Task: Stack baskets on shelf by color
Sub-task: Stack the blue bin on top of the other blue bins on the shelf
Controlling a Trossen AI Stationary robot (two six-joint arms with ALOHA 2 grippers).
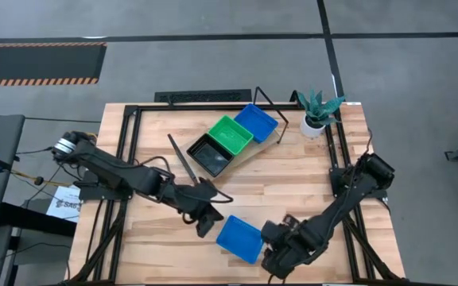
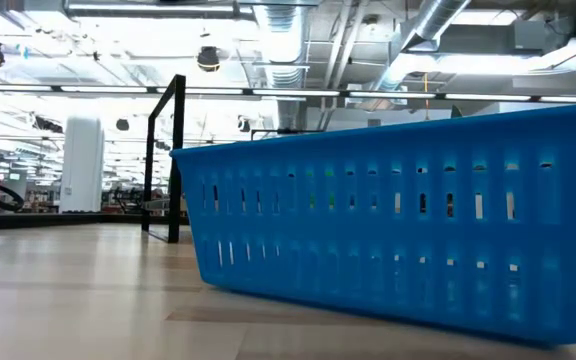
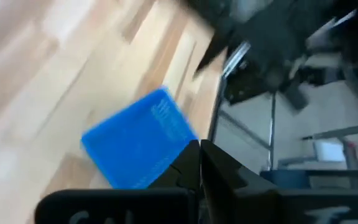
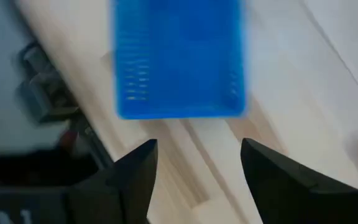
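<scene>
The right gripper [image 4: 194,165], fingers spread wide, hangs just beside a lone blue basket [image 1: 238,238] at the table's near edge; its arm reaches in folded low; the left gripper [image 1: 207,214], fingers pressed together, sits close by; other baskets lie on the shelf [image 1: 249,155].

A small potted plant [image 1: 316,109] with spiky green leaves in a white pot stands at the far right corner of the wooden table [image 1: 293,183], and grey floor [image 1: 213,20] lies beyond it.
</scene>
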